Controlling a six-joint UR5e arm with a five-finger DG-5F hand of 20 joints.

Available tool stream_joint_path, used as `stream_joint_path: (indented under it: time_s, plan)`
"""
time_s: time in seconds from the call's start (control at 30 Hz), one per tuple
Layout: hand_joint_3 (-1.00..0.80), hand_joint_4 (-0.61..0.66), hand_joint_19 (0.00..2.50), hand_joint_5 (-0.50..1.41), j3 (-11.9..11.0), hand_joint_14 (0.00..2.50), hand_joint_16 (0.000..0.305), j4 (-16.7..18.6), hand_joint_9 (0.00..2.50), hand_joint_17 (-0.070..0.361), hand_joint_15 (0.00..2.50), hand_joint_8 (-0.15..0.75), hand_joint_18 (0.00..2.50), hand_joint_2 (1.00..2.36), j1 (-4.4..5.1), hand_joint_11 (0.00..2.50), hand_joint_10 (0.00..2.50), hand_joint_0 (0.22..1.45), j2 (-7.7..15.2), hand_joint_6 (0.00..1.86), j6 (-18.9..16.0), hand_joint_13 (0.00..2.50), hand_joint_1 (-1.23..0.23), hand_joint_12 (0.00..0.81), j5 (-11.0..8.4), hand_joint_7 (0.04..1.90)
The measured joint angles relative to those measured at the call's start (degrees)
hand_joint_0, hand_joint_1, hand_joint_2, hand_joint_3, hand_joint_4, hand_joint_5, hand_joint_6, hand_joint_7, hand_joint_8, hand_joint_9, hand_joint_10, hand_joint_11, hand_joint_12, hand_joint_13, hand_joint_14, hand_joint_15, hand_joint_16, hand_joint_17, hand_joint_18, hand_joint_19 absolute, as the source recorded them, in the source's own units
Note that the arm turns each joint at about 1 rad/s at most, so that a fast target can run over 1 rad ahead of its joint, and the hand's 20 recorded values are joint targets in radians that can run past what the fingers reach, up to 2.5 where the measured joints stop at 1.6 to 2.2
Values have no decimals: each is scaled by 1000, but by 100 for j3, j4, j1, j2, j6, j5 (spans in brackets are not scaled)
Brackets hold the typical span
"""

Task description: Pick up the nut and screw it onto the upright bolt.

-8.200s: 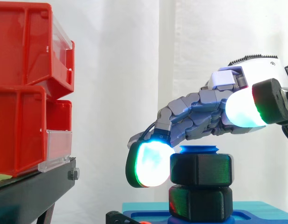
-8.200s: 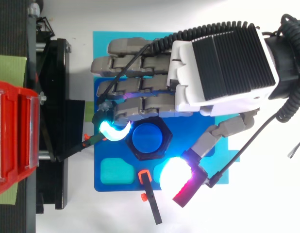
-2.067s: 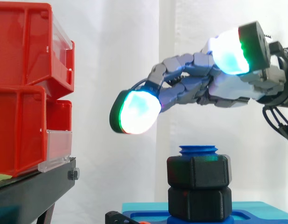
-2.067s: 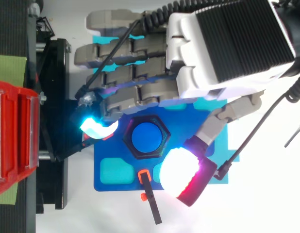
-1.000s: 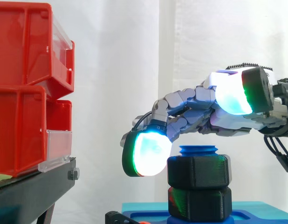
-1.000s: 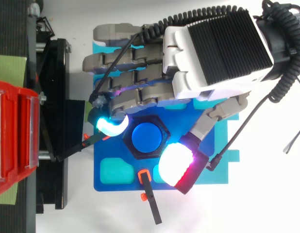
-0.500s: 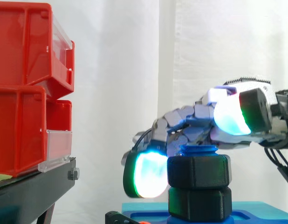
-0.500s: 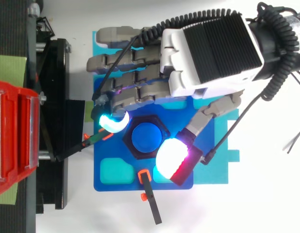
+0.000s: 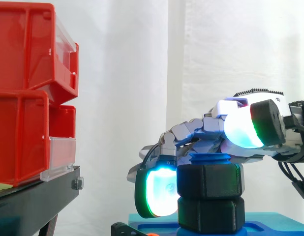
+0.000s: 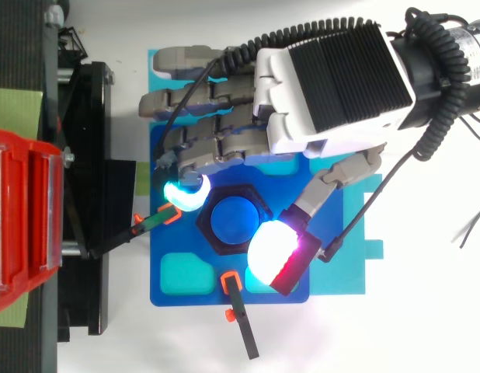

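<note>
Nut (image 9: pixel 208 181) sits on the blue bolt (image 9: pixel 209 158), stacked on a black hex piece (image 9: pixel 208 215). Hand (image 10: pixel 333 78) curls its fingers round it, one glowing pad (image 9: pixel 159 192) against its left face, thumb pad (image 10: pixel 273 250) above its near edge.

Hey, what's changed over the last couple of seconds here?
The hand came down from above the bolt and its pads now pinch the upper nut at its sides. Nut, bolt, blue base and red bins stayed put.
</note>
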State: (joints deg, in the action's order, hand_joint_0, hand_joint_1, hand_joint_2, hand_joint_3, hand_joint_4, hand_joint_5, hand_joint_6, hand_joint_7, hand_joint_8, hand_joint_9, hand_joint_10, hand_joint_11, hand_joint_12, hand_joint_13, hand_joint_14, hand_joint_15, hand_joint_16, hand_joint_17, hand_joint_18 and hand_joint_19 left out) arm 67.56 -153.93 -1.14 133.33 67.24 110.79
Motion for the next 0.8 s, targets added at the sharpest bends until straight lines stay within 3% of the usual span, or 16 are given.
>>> stream_joint_path:
  time_s: [0.27,0.8]
  plan:
    - [-500,175,0,5,-4,0,54,3,885,122,0,300,212,1000,0,0,0,453,0,504,0,456,-134,395,4,1312]
    - [-500,128,0,60,-116,0,47,-76,1232,105,0,289,422,1000,-56,36,0,467,0,501,11,685,-144,378,90,1447]
